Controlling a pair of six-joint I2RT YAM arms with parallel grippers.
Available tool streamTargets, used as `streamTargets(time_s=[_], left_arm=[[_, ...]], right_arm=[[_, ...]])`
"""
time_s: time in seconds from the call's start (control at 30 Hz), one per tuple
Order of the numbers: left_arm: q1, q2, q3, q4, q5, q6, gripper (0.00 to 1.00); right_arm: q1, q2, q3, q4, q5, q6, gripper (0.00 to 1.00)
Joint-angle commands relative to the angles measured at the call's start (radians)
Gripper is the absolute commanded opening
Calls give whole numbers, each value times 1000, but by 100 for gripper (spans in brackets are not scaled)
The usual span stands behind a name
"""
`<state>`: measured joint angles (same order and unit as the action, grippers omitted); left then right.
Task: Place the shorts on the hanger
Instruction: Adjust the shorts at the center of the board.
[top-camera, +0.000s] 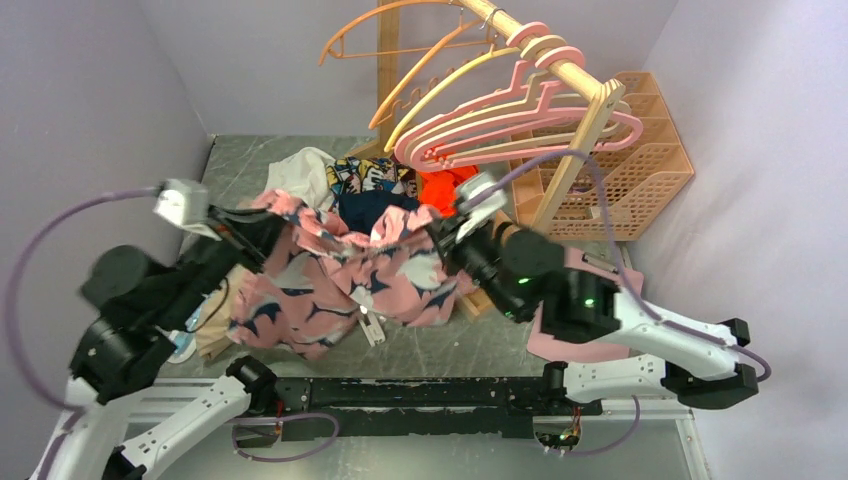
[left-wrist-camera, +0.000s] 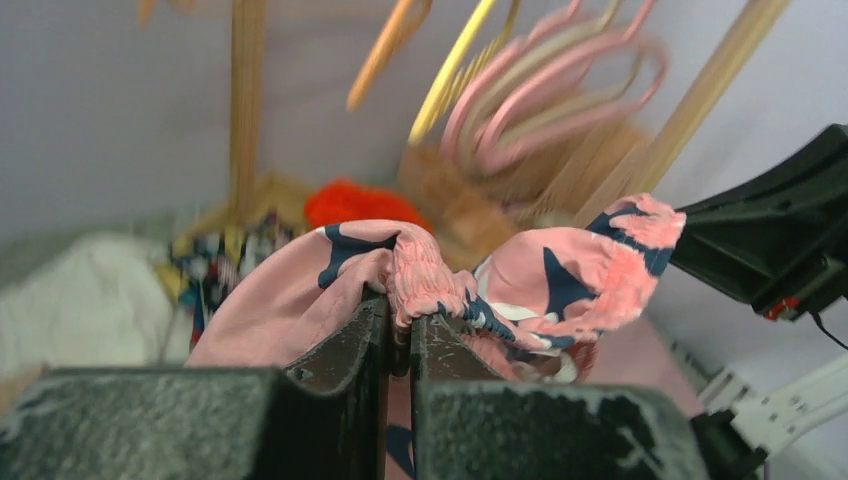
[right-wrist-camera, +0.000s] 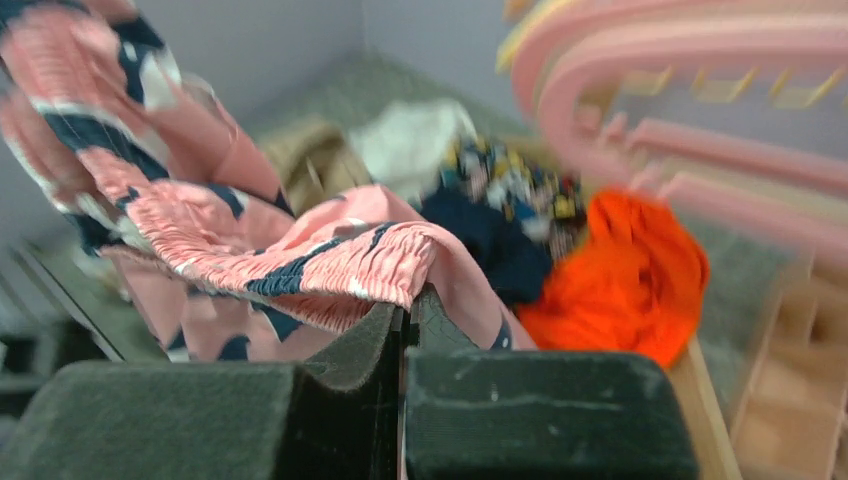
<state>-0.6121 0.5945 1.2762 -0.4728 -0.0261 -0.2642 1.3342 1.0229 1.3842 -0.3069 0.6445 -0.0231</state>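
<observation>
Nearest, both arms are reaching up and forward from their bases at the table (top-camera: 420, 345) edge. The left gripper (left-wrist-camera: 400, 312) is clamping the gathered waistband of the shorts (top-camera: 335, 275), its jaws standing almost together with only pink fabric between them. The right gripper (right-wrist-camera: 405, 315) is doing likewise at the other end of the waistband, its jaws pressing on a fold of elastic.

Between the two grippers the shorts are hanging in the air, the waistband sagging in a shallow curve and the legs drooping toward the table. Whether the lowest folds are touching it cannot be told. A tan cloth (top-camera: 212, 335) is lying on the table beside the left arm.

Just behind the shorts a heap of clothes is lying: a white garment (top-camera: 300, 172), a patterned one (top-camera: 365, 175), a navy one (top-camera: 375, 210) and an orange-red one (top-camera: 440, 185).

Farther back, the hanger (top-camera: 480, 150) is hanging from a wooden rail (top-camera: 545, 55) in a bunch of pink ones, above and behind the right gripper and apart from the shorts. A yellow hanger (top-camera: 440, 95) is hanging next along the rail, and orange hangers (top-camera: 400, 30) beyond it. At the far right an orange basket (top-camera: 645, 165) is standing against the wall.
</observation>
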Motion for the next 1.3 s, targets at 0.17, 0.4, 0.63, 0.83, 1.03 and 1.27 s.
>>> streamTargets(time_s=[0.17, 0.4, 0.63, 0.83, 1.03, 1.27], left_arm=[[4, 56, -92, -10, -233, 6, 7], [3, 217, 90, 12, -291, 94, 7], [4, 69, -340, 25, -239, -184, 7], [4, 41, -581, -6, -276, -368, 7], [5, 144, -638, 29, -312, -392, 7], [5, 257, -592, 8, -271, -362, 16]], right_arm=[[-62, 27, -133, -39, 160, 119, 0], [-137, 98, -75, 23, 114, 85, 0], [-148, 20, -352, -34, 110, 281, 0], [-153, 7, -494, -57, 82, 404, 0], [-192, 123, -521, -95, 73, 521, 0], [-195, 86, -516, -98, -42, 457, 22]])
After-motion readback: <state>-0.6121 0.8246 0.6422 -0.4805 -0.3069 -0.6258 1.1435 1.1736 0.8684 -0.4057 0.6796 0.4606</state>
